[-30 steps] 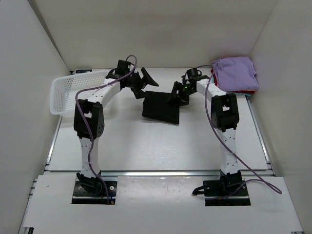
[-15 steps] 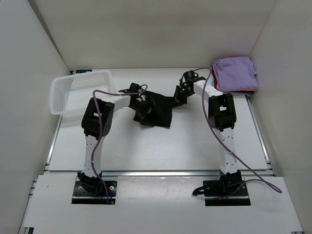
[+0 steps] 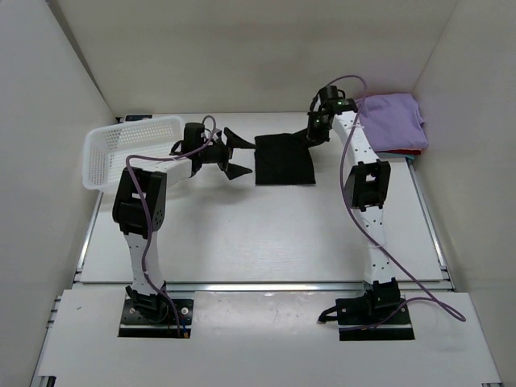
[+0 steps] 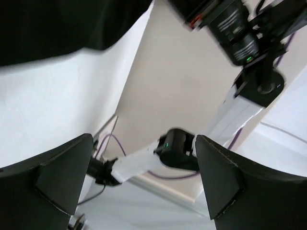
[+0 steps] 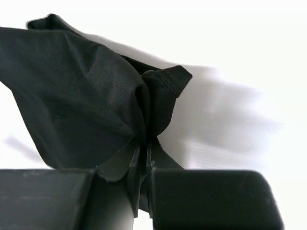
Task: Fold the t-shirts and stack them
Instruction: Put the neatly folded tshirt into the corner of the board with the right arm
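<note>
White mesh basket [image 3: 121, 157] left of black t-shirt [image 3: 284, 161], folded stack [image 3: 391, 121] right

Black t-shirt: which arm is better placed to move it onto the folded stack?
Right, probably. The right pincer is shut on a bunched edge of the black t-shirt and sits close to the folded stack; the left pincer stands open beside the shirt, gripping nothing.

A: Entry, top view: light?
B: Bright, even, coming from above; faint shadows are lying on the table [image 3: 242, 234]. Sharp throughout.
A: Right wrist?
B: Background is bleaching white; the tee [image 5: 81, 96] is casting a smeared grey shadow rightward; right fingers [image 5: 206, 201] are blurring.
A: Left wrist?
B: Background is reading soft; left fingers [image 4: 48, 187] are showing dark, crisp-edged.
</note>
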Action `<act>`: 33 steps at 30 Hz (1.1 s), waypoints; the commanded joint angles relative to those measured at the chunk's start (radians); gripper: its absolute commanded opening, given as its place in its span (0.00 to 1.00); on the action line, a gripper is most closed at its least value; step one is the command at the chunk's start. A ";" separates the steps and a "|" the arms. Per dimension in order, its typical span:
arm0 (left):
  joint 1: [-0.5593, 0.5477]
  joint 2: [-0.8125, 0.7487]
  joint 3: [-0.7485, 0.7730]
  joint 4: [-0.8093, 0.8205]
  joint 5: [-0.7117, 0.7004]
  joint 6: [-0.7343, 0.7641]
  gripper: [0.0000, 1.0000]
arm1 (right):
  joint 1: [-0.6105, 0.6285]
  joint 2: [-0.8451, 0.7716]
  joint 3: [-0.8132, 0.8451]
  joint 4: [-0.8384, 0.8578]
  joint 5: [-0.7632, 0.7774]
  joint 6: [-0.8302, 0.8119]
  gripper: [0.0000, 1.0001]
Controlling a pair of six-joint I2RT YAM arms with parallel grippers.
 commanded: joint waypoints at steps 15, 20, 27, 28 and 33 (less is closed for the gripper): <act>0.019 -0.079 -0.078 0.038 0.091 -0.018 0.99 | -0.082 -0.180 0.203 0.122 0.782 -0.424 0.00; 0.019 -0.052 -0.054 0.064 0.100 -0.034 0.99 | -0.124 -0.212 0.202 0.209 0.869 -0.525 0.00; 0.030 -0.053 -0.072 0.047 0.103 -0.026 0.98 | -0.205 -0.205 0.133 0.462 0.972 -0.663 0.01; 0.028 -0.056 -0.075 0.041 0.097 -0.020 0.99 | -0.214 -0.208 0.089 0.523 0.971 -0.663 0.00; 0.054 -0.072 -0.078 0.024 0.100 -0.001 0.99 | -0.305 -0.219 -0.036 0.735 0.989 -0.653 0.00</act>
